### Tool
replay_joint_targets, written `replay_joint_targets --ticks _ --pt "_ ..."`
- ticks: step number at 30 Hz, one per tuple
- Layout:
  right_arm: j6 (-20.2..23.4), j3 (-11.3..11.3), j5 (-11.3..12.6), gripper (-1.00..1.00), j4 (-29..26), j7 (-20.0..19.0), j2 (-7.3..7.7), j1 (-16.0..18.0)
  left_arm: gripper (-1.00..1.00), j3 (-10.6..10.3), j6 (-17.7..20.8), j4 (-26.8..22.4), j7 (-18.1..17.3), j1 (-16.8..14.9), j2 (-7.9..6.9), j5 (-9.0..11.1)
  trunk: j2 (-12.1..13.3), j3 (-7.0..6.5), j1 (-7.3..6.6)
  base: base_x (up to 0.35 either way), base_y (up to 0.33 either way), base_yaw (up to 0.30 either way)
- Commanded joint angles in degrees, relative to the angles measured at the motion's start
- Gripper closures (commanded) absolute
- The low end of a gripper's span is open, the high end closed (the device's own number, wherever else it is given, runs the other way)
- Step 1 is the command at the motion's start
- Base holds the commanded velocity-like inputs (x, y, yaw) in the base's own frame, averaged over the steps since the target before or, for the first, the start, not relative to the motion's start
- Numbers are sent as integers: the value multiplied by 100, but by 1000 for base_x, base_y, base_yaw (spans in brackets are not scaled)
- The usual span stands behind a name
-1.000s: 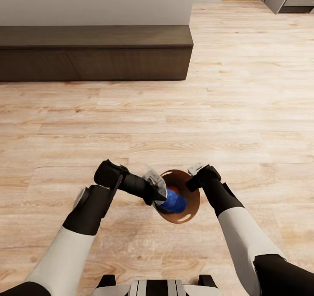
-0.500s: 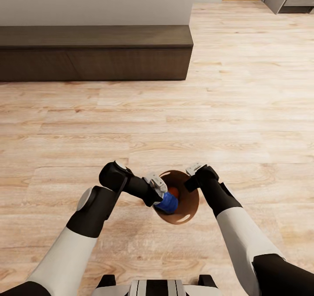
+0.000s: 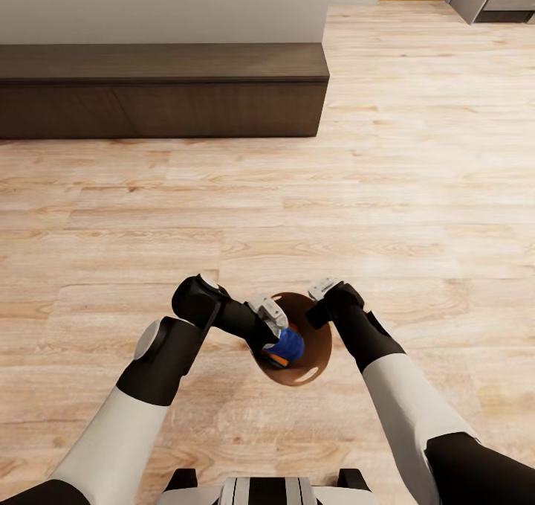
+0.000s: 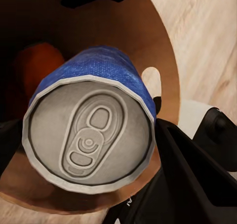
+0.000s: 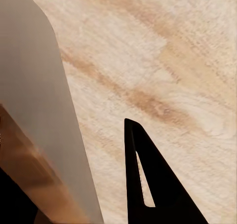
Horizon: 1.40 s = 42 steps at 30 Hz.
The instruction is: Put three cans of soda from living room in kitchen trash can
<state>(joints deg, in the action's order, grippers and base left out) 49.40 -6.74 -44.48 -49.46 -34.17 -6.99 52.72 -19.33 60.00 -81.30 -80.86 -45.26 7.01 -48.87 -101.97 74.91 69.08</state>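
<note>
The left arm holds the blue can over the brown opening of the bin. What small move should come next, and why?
Probably open the left gripper and let go. Its jaws hold the dark blue cylindrical soda can above the brown inside of the tapered pale grey bin, whose rim the right gripper steadies. An orange can already lies inside, so the blue one should drop beside it.

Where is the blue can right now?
In the head view, the blue can sits in the left gripper, inside the bin mouth above an orange can.
</note>
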Motion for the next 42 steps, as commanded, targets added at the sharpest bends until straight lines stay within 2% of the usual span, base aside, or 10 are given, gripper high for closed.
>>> replay_joint_targets --ticks 1,5,8,12,16,21,42 --pt "32 -14 101 100 1 -45 -15 1 100 0 0 5 0 0 1 0 0 0 0 0 0 0" --pt "37 -45 104 100 -23 -45 -34 1 100 -4 0 109 47 2 2 0 0 0 0 0 0 0" --pt "41 -66 106 100 -33 -45 -38 1 100 -21 0 239 359 7 -1 10 0 0 0 0 0 0" --pt "43 -72 106 100 -42 -52 -41 1 100 -247 0 417 678 9 1 7 0 0 0 0 0 0" --pt "46 -73 106 100 -62 -54 -64 1 100 -315 0 545 923 9 2 15 0 0 0 0 0 0" --pt "51 -74 106 100 -71 -54 -110 1 100 -332 0 570 968 9 8 18 0 0 0 0 0 0" --pt "52 -76 104 100 -72 -54 -118 1 100 -342 0 736 1105 13 13 9 0 0 0 0 0 0"
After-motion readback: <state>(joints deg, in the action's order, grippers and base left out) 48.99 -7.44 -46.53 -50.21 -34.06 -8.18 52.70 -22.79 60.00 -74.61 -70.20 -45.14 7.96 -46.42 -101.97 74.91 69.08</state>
